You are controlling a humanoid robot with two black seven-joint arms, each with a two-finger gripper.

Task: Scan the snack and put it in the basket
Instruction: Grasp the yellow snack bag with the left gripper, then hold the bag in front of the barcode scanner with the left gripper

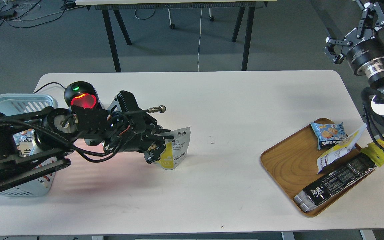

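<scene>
Snack [175, 150] yellow, white-grey, dark print; basket [18, 103] light blue, slotted; tray [288, 163] wood-grained.

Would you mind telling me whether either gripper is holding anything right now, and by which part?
The left gripper holds the snack by its left side edge. The right gripper is open and holds nothing.

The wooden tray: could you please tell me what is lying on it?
On the tray lie a light-blue packet, a white-yellow pouch and a black packet. Anything beneath them is covered.
</scene>
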